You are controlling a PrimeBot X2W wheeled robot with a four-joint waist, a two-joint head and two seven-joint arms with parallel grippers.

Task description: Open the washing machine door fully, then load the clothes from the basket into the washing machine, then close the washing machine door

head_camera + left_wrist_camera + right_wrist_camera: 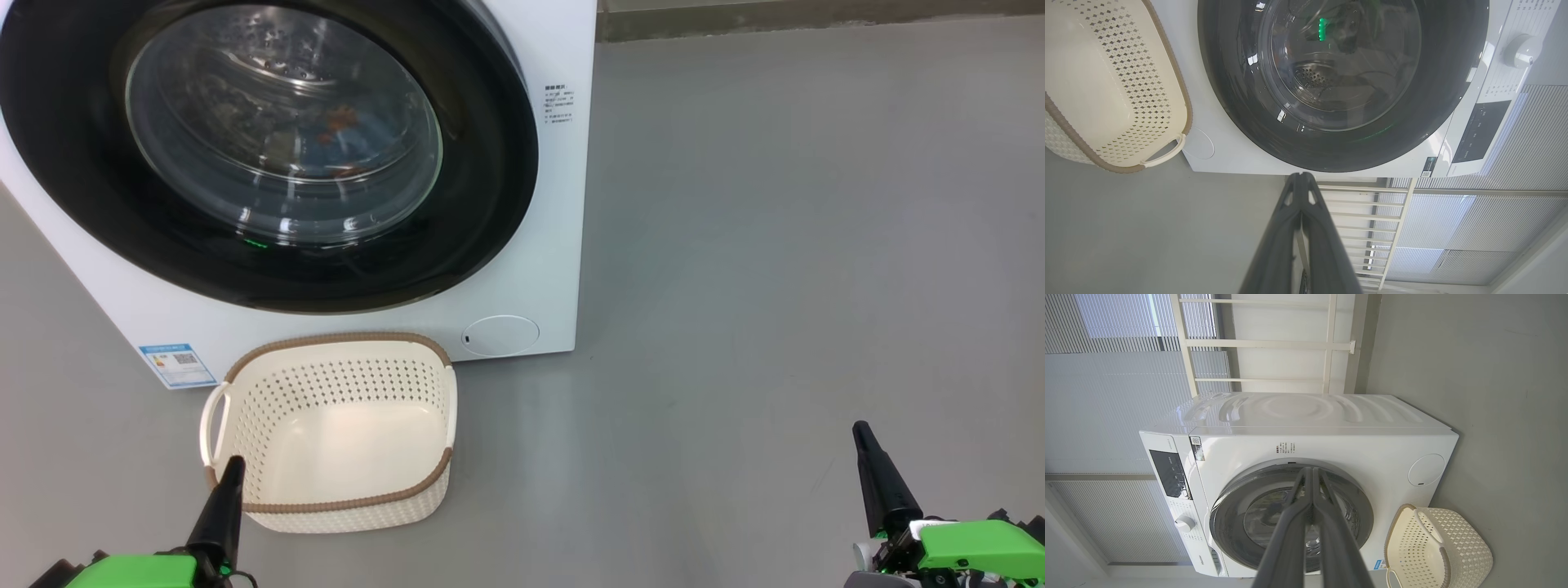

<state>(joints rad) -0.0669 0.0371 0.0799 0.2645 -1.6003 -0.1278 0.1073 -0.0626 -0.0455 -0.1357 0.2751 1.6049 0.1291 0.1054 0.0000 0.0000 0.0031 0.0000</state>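
Grey floor (775, 245) | washing machine door (490, 163) cropped; clothes (343, 122) dim behind it | left pincer (234, 463), right pincer (859, 428) pressed together

We can read little. A brand word (1200, 557) that looks like Hisense stands on the washing machine (1380, 449), left of the right pincer (1311, 469). The blue label (178, 364) with a QR code, above the left pincer (234, 462), and the small print block (559, 103) are too small to read.

The basket (343, 384) sits on the floor (775, 286) before the washing machine (555, 245)
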